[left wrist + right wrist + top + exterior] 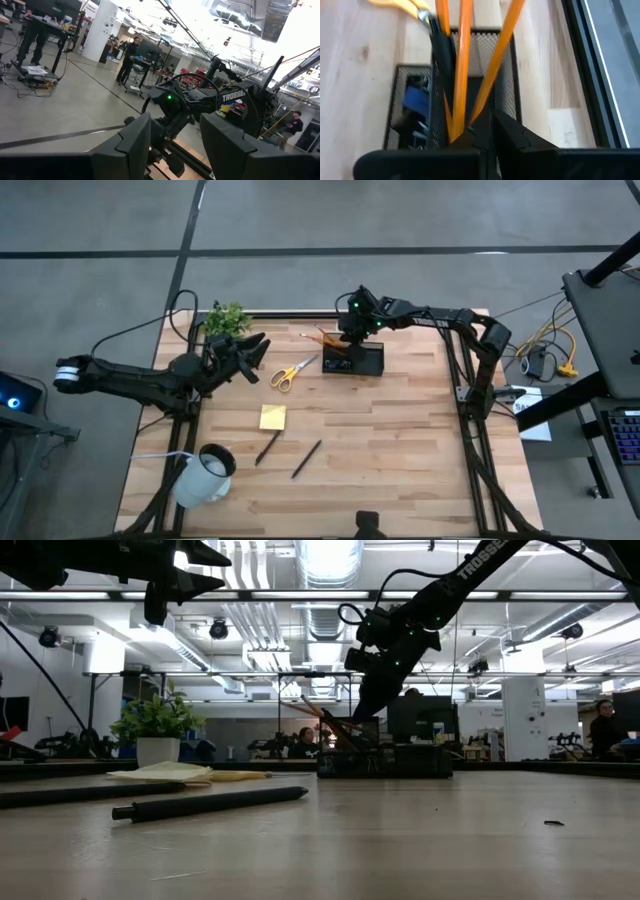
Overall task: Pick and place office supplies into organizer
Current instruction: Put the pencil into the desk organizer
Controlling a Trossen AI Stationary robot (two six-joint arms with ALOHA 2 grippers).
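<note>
A: Where does the organizer (354, 359) stand relative to the right gripper (348, 332)?

B: The black mesh organizer sits near the far edge of the worktop (400, 440), about midway along it. The right gripper hangs directly above its left compartment, fingers pointing down into it.

A: How do the right gripper's fingers stand?

B: Together, tips meeting. In the right wrist view three orange pencils (462, 65) and a dark pen (442, 55) stand slanted in the mesh compartment just ahead of the closed tips. Whether the tips touch a pencil cannot be told. A blue item (416, 100) lies in the neighbouring compartment.

A: And the left gripper (255, 348)?

B: It is raised above the far-left part of the worktop, beside the small green plant (226, 317). Its fingers (131, 145) stand apart and hold nothing.

A: Which supplies lie loose?

B: The yellow-handled scissors (290, 372) lie between the left gripper and the organizer, just left of the organizer. The yellow sticky-note pad (272, 417) lies near the worktop's middle. Two dark pens (306, 459) lie toward the near edge, one on each side below the pad. A white mug (205, 475) lies tipped at the near-left corner.
</note>
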